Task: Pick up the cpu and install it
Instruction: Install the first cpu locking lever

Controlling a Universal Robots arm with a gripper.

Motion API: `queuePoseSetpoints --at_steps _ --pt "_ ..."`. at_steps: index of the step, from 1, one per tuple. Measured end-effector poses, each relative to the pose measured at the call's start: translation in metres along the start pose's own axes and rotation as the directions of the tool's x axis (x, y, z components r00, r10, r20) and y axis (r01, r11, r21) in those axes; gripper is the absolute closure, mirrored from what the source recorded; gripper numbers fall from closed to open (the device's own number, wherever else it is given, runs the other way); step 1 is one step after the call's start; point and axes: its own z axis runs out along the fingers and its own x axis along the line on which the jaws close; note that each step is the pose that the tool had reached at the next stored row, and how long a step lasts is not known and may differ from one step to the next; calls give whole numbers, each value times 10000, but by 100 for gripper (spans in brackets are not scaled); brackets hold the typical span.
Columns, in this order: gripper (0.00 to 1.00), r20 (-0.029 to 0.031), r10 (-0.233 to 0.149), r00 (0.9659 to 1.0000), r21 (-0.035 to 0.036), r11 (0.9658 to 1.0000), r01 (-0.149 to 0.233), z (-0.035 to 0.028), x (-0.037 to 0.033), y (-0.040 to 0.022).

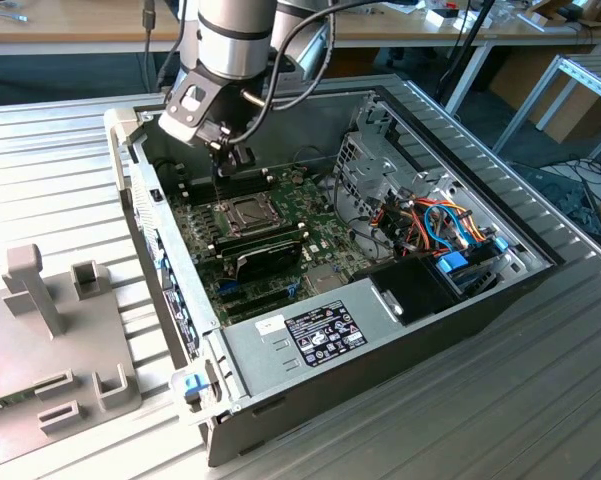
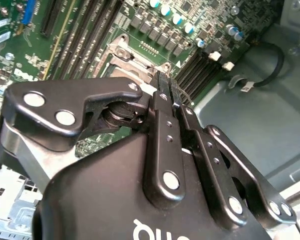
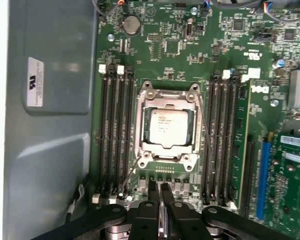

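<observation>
Black metal tool [image 3: 159, 190], clenched on nothing, hovers above the green motherboard [image 3: 169, 45] in the first wrist view, just beside the socket frame [image 3: 168, 94]. The cpu [image 3: 167, 127] lies inside that frame, between banks of memory slots [image 3: 115, 135]. Likely hazards: a lowered fingertip could scrape the small components beneath it, and pressure on a poorly seated chip could bend the socket contacts.

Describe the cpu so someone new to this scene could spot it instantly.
Inside the open computer case, find the green motherboard. At its middle, between two banks of black memory slots, sits the cpu: the only pale silver square, framed by a metal socket bracket.
</observation>
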Motion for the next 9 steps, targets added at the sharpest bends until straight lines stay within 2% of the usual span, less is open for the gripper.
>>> queuePoseSetpoints --at_steps 1,4,7,9 --pt "84 -129 2 9999 -14 10000 -2 0 -4 -3" --pt "84 -170 -4 9999 -85 10000 3 0 -2 -52" --pt "84 -216 -4 9998 -99 10000 2 0 0 -79" --pt "84 -218 -5 9998 -107 9999 2 0 1 -99"
